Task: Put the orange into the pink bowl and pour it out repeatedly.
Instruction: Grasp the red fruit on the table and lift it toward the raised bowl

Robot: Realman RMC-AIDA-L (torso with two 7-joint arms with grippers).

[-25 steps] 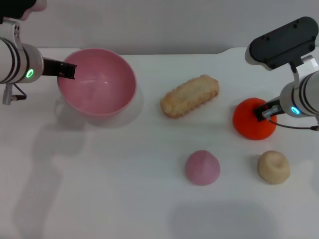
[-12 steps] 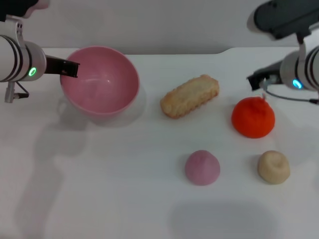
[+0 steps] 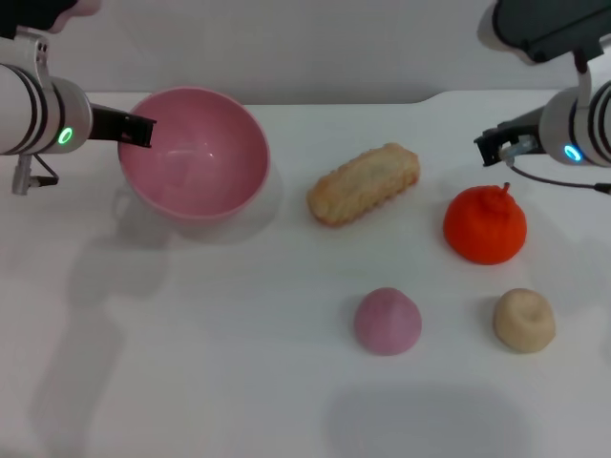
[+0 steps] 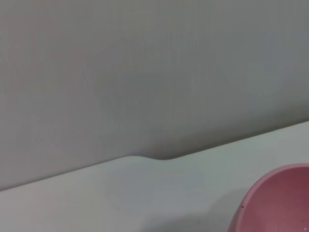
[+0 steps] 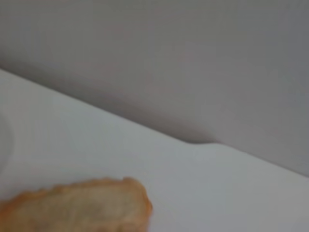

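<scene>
The orange point(image 3: 485, 225): sitting free on the white table point(image 3: 220, 353), right of the bread roll point(image 3: 364, 183), just below the right gripper point(image 3: 496, 148), which is hovering apart from it, finger spread unreadable. Pink bowl point(image 3: 194, 153): held up off the table far left, left gripper point(image 3: 136, 131) gripping its rim.

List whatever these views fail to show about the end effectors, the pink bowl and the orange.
- Left end effector: head view shows only a dark tip at the pink bowl rim; the grip is hidden, and the left wrist view misses it.
- Right end effector: above the orange, open or shut unreadable; the right wrist view shows only the bread.
- Pink bowl: cut off by the left wrist view's edge.
- Orange: underside hidden.
</scene>
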